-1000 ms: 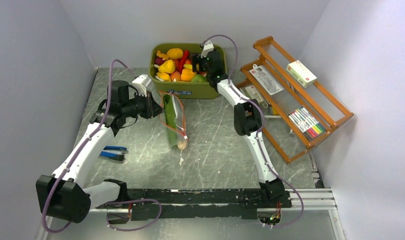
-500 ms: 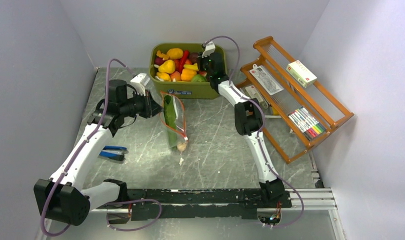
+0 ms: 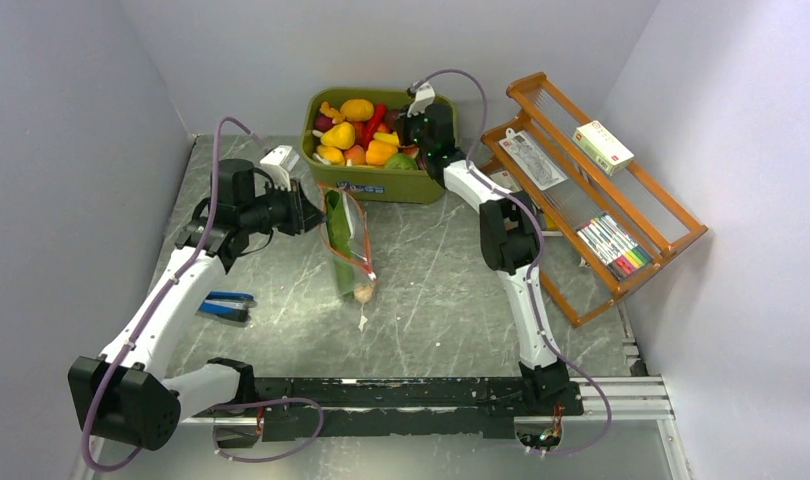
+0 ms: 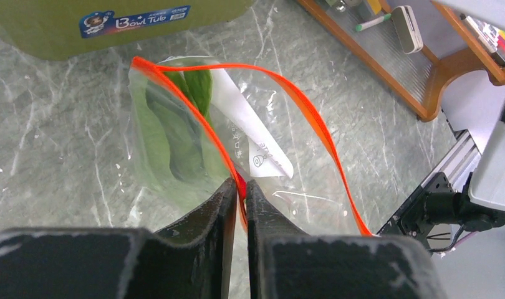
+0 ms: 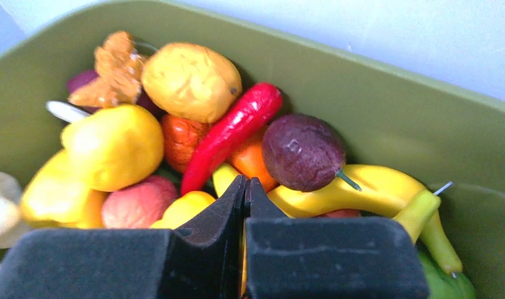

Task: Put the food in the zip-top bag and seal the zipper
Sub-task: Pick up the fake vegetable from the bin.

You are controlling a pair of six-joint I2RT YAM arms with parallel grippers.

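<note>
The zip-top bag (image 3: 347,243) lies on the table in front of the tub, its mouth gaping. My left gripper (image 4: 239,187) is shut on the near side of the red-orange zipper (image 4: 306,106) and holds that edge up. Green leaves (image 4: 175,137) lie inside the bag, with a small pale piece (image 3: 362,292) at its closed end. My right gripper (image 5: 245,184) is shut, its tips down among the food in the green tub (image 5: 375,93). They sit beside a red chili (image 5: 231,134) and a purple bulb (image 5: 300,151). A thin yellow sliver shows between its fingers; whether it is pinched I cannot tell.
The tub (image 3: 381,187) stands at the back, piled with yellow, orange and red toy pieces. A wooden rack (image 3: 621,215) with pens and packets fills the right side. A blue tool (image 3: 226,305) lies at the left. A white scrap (image 3: 362,323) lies below the bag.
My right gripper has gone from open to shut among the food in the tub, and the tub has shifted slightly to the right. The left gripper still holds the bag's edge.
</note>
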